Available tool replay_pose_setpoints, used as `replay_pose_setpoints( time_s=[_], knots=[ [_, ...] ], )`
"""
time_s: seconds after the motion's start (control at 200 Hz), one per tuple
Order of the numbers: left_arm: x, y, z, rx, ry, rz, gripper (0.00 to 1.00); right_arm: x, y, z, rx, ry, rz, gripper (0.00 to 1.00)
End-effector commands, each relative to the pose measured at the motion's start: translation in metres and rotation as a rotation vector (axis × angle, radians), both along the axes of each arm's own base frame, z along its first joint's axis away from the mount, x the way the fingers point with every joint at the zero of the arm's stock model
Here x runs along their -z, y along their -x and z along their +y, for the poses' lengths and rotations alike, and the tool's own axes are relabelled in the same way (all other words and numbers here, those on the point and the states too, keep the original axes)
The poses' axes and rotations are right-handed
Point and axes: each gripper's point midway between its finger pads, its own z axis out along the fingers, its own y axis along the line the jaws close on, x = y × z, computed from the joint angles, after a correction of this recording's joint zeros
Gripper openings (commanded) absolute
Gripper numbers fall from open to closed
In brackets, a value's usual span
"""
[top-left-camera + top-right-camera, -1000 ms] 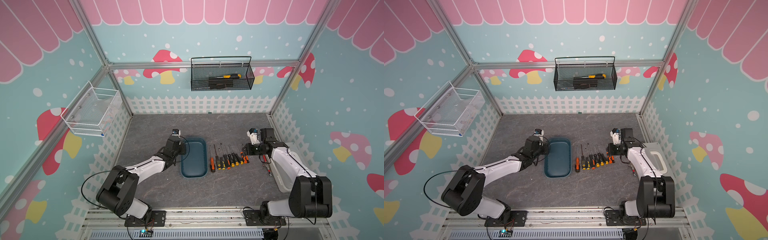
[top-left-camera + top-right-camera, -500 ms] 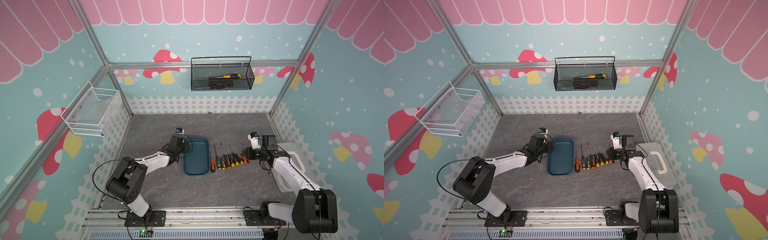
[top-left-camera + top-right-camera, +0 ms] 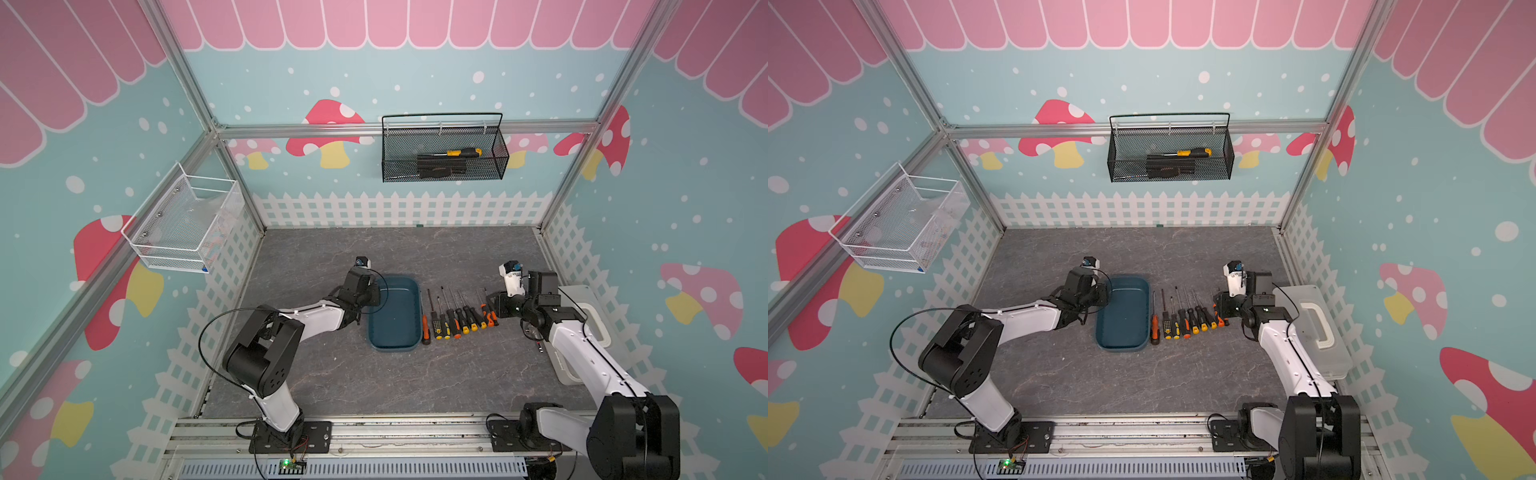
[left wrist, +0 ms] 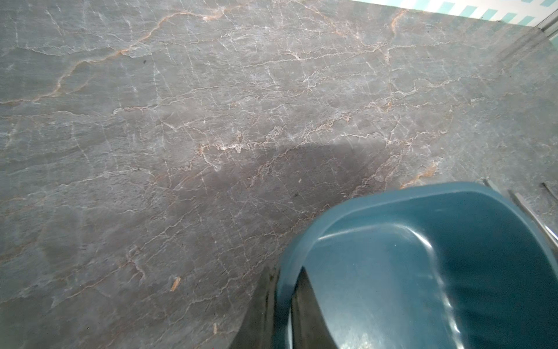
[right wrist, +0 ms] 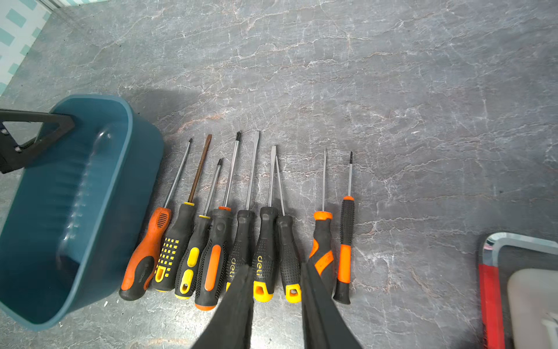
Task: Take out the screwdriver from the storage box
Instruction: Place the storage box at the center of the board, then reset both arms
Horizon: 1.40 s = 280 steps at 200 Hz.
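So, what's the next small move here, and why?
Probably the left gripper lets go of the box wall it pinches and backs off: the box looks empty, the screwdrivers lie in a row beside it, and the right gripper hangs open, holding nothing.

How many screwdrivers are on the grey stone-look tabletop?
9, side by side in one row of screwdrivers beside the empty dark teal plastic storage box. A yellow-and-black screwdriver also lies in the black wire-mesh wall basket; more may hide there.
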Motion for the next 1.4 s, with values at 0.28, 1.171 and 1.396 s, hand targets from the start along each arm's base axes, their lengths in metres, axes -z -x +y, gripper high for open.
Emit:
replay_pose_setpoints(
  time_s=[0.28, 1.171, 1.396],
  knots=[
    [-0.004, -0.001, -0.002, 0.008, -0.049, 0.001, 0.32, 0.001, 0.000, -0.001, 0.005, 0.018, -0.010, 0.29],
    [-0.090, 0.031, 0.183, -0.670, -0.161, -0.115, 0.99, -0.025, -0.022, -0.035, 0.112, 0.220, -0.419, 0.99],
    [-0.101, 0.018, 0.205, -0.624, -0.179, -0.242, 0.99, -0.002, -0.029, -0.017, -0.046, 0.264, -0.544, 0.99]
  ],
)
